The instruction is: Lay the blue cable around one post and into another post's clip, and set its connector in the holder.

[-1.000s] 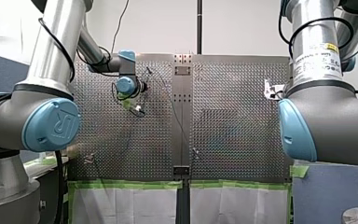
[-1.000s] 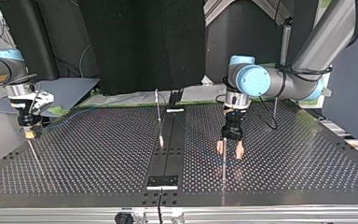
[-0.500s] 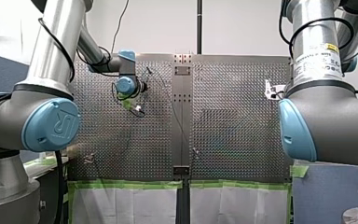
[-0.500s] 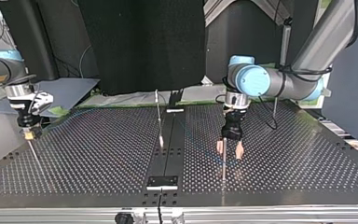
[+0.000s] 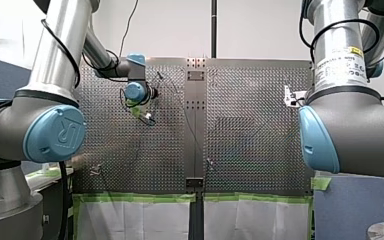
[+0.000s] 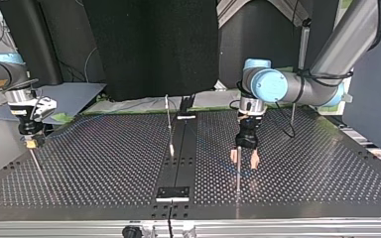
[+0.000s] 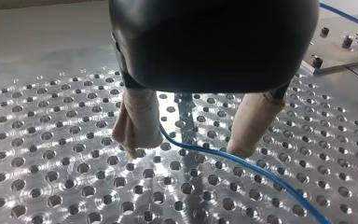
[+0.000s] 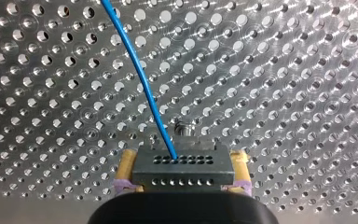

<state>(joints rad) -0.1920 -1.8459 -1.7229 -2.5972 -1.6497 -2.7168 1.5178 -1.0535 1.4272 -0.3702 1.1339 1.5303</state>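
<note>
Thin blue cable (image 8: 140,79) plugs into grey multi-hole connector (image 8: 182,171), clamped flat in my right pincer (image 8: 182,161); away from connector cable arcs over desk (image 8: 284,70), passing just beside a thin upright post (image 7: 185,114).

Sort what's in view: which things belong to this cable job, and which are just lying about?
Job: blue cable; connector, in right claw; left claw, open; middle post.
Just there: green tape; black screen.
</note>
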